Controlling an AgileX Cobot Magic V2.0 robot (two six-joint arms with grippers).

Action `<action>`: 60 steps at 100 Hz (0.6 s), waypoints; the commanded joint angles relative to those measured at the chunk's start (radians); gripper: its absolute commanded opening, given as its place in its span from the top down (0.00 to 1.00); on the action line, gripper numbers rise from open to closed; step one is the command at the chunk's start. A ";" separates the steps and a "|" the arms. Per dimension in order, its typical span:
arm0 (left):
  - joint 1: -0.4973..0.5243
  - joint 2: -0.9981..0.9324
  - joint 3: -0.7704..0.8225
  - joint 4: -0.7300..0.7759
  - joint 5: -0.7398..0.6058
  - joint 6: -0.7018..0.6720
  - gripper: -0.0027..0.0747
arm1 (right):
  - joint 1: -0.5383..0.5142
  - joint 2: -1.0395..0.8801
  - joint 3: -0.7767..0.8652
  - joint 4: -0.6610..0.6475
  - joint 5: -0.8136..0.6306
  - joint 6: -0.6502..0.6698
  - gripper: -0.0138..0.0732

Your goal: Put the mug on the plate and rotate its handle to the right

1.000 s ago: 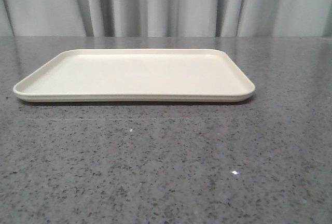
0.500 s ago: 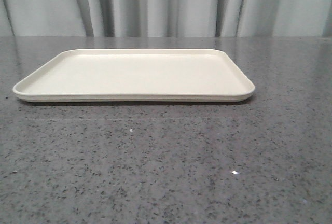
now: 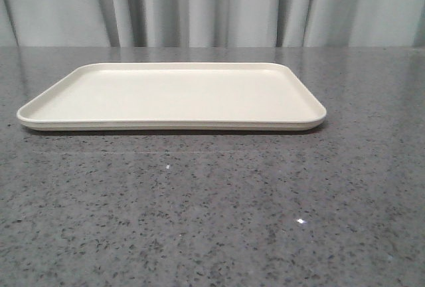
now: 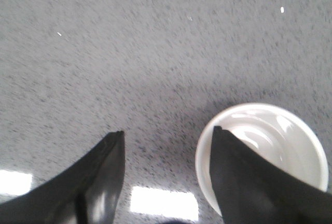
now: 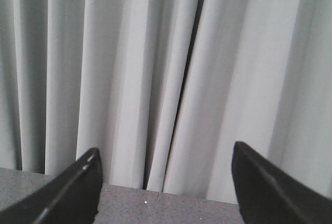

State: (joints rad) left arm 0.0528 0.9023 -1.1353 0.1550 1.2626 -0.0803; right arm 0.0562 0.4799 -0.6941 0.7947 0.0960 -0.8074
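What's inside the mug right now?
Nothing visible: the mug shows a glossy white interior in the left wrist view. One finger of the left claw covers part of the opening, hiding that portion.

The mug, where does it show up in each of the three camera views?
Front view: the mug is not in it; only the plate on the speckled grey table.
Left wrist view: mug seen from above, one finger of the open left gripper over its rim.
Right wrist view: not in it; curtain and table.
Shared landmark: the table.

Left gripper (image 4: 166,136), right gripper (image 5: 166,156): black, glossy, tapered jaws.
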 commanded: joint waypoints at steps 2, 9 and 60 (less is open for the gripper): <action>-0.002 -0.002 0.011 -0.034 -0.003 0.009 0.49 | 0.002 0.015 -0.037 -0.003 -0.053 -0.010 0.23; -0.002 -0.002 0.041 -0.054 -0.003 0.027 0.49 | 0.002 0.015 -0.037 -0.003 -0.053 -0.010 0.23; -0.002 -0.002 0.170 -0.064 -0.086 0.029 0.49 | 0.002 0.015 -0.037 -0.003 -0.037 -0.010 0.23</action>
State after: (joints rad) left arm 0.0528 0.9023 -0.9438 0.0952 1.2364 -0.0506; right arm 0.0562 0.4799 -0.6941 0.7947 0.1048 -0.8074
